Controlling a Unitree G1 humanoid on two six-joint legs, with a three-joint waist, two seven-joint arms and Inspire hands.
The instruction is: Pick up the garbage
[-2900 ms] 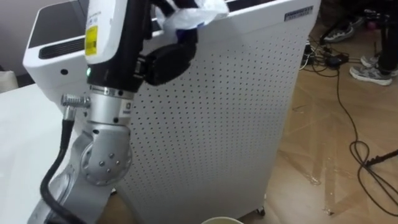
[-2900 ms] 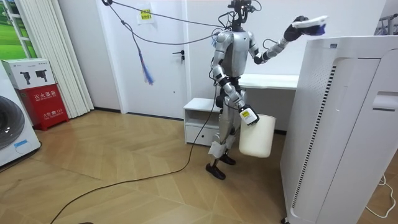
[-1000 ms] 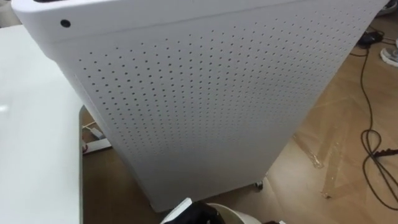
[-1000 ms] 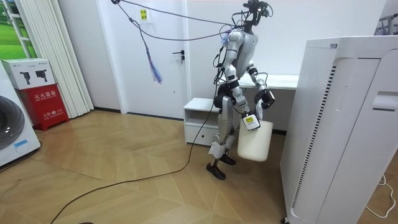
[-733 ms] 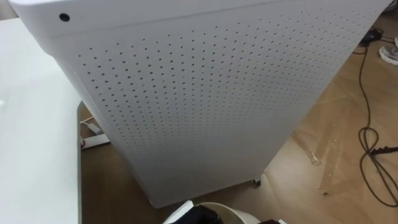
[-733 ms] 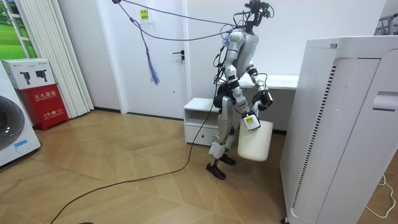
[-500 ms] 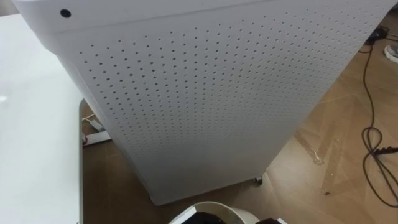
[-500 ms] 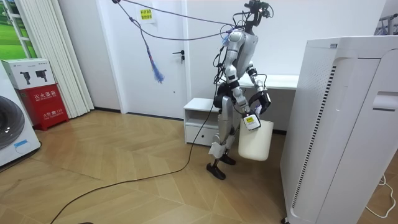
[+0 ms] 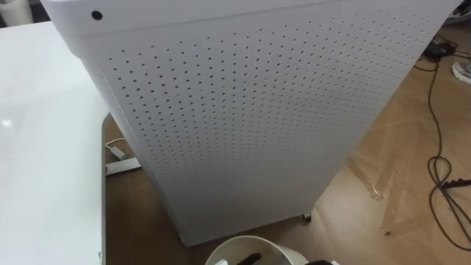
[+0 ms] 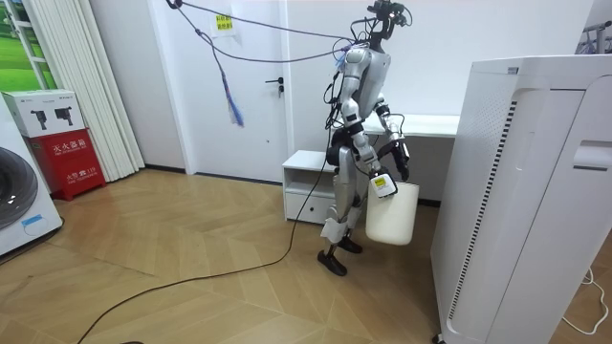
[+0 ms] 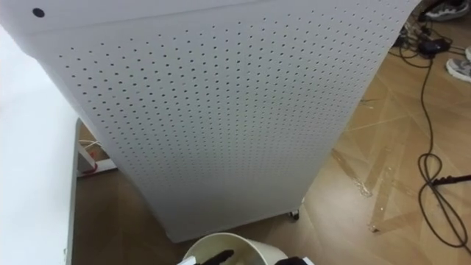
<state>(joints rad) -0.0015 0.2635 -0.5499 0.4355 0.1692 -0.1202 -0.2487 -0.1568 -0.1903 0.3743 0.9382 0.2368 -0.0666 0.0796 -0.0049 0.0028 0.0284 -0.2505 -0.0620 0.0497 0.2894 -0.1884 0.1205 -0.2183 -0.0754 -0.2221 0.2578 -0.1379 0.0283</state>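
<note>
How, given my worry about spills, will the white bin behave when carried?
The white bin hangs from one arm, so it is probably light. Its rim is evenly round: likely stiff plastic. Hanging freely beside the leg, it may swing during walking.

A bucket point(image 9: 228, 245) is hanging just before a tall cabinet point(image 9: 243, 118); a surface point(image 9: 44, 147) is lying to the cabinet's left, and cables point(image 9: 440, 168) are trailing over the floor point(image 9: 368, 221) to its right.

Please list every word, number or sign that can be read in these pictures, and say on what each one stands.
Only the red box's text can be read with certainty.
Red box: white characters, 灭火器箱.
Yellow sign on the wall: too small.
Yellow label by the white bucket: too small.
Sticker on the washing machine: too small.
Perforated white cabinet: no print shows.
</note>
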